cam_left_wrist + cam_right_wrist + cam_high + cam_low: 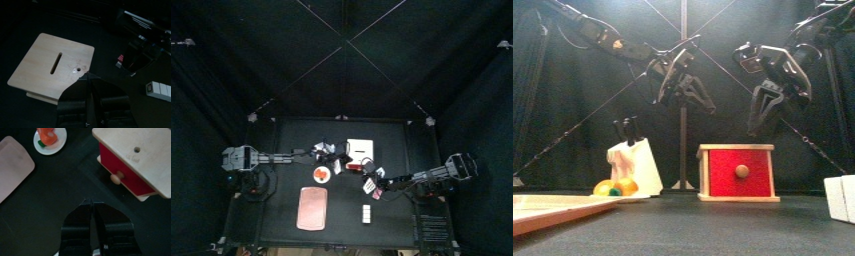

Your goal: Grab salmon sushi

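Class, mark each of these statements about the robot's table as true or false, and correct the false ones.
1. The salmon sushi lies on a small white plate. True.
2. The right gripper is holding the sushi. False: its fingers are together and empty, away from the plate.
3. The red box has a round wooden knob on its front. True.
4. The left gripper rests on the table. False: it hangs in the air above the wooden top of the box.
5. The wooden tray lies near the table's front edge. True.
6. The red box's drawer is pulled wide open. False: it looks shut.
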Robot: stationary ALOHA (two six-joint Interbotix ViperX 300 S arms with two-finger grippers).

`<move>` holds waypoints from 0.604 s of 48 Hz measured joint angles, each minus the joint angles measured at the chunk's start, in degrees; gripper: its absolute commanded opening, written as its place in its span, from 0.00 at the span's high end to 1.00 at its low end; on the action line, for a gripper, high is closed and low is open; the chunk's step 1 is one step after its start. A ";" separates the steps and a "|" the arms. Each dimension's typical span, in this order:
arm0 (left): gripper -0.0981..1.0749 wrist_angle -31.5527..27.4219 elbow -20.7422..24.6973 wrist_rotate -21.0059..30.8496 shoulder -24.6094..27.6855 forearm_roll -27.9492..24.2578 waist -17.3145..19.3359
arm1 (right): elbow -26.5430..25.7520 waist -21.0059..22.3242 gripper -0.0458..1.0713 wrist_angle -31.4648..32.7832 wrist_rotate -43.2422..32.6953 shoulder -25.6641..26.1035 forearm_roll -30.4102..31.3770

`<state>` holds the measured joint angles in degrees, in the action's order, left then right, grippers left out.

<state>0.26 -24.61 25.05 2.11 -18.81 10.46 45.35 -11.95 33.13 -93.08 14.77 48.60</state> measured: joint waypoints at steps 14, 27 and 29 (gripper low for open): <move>0.54 5.01 -3.69 0.00 -1.67 -0.26 -2.46 | 0.26 -3.16 0.68 2.29 0.00 2.02 -8.26; 0.54 5.98 -5.62 0.00 -2.46 -0.26 -3.25 | 1.05 -5.01 0.68 9.40 0.00 4.22 -16.44; 0.54 6.24 -5.80 0.00 -2.55 -0.26 -3.25 | 1.14 -5.10 0.68 10.37 0.00 4.57 -17.58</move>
<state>6.50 -30.41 25.05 -0.44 -19.07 7.21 46.49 -17.05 43.51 -93.08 19.34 31.03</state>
